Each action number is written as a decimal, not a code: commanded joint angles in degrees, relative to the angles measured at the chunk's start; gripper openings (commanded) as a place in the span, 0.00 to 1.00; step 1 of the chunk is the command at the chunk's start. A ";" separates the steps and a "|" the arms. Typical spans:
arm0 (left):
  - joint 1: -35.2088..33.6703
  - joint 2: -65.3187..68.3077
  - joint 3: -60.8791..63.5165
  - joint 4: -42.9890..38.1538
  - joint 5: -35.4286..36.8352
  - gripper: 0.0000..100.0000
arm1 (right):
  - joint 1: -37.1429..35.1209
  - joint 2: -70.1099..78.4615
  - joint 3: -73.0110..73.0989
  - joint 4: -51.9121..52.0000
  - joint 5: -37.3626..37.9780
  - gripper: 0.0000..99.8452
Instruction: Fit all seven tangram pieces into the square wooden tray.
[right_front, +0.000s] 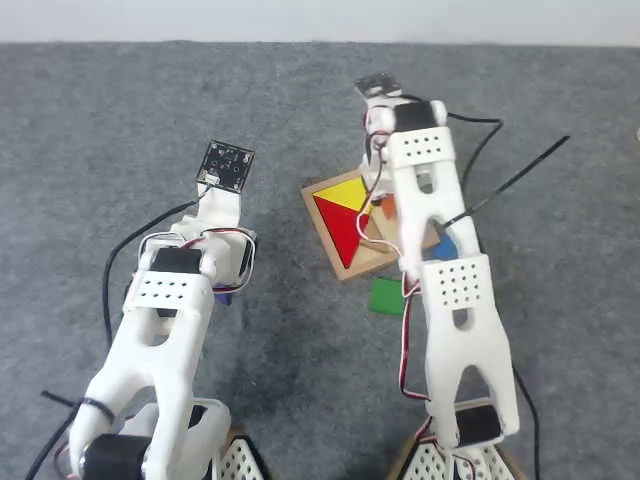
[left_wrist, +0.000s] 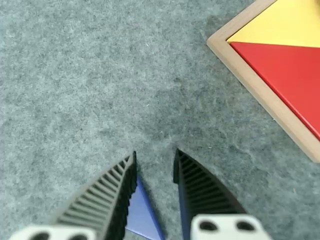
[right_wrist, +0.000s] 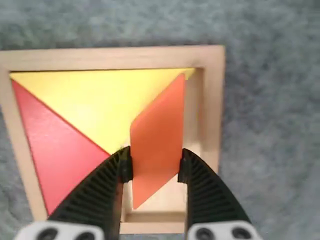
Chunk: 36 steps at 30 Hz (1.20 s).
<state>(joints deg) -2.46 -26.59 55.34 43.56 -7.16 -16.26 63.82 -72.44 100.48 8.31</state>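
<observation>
The square wooden tray (right_front: 345, 270) lies mid-table with a yellow triangle (right_front: 345, 190) and a red triangle (right_front: 340, 230) set in it. My right gripper (right_wrist: 153, 155) is shut on an orange parallelogram (right_wrist: 157, 145), held over the tray's bare floor (right_wrist: 192, 150) beside the yellow triangle (right_wrist: 100, 105). My left gripper (left_wrist: 155, 155) hangs over the grey mat to the left of the tray's corner (left_wrist: 220, 42), partly open above a blue triangle (left_wrist: 142, 215). That blue triangle (right_front: 222, 297) peeks out under the left arm.
A green piece (right_front: 385, 296) lies on the mat just off the tray's near corner. Another blue piece (right_front: 443, 247) shows beside the right arm. Black cables trail to the right of the tray. Grey mat (right_front: 100, 120) stretches open at the left and back.
</observation>
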 joint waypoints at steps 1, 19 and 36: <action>0.00 -0.18 -1.45 -0.44 0.18 0.13 | -1.98 -1.36 -0.18 2.33 -0.70 0.03; 0.00 -0.18 -1.36 -0.44 0.18 0.13 | 1.36 3.56 -0.62 -0.92 -0.62 0.13; 0.09 -0.18 -1.36 -0.44 0.18 0.13 | 1.10 -7.08 -0.62 -2.07 -0.70 0.26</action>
<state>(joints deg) -2.46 -26.59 55.34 43.56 -7.16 -15.56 64.62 -72.35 98.29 8.04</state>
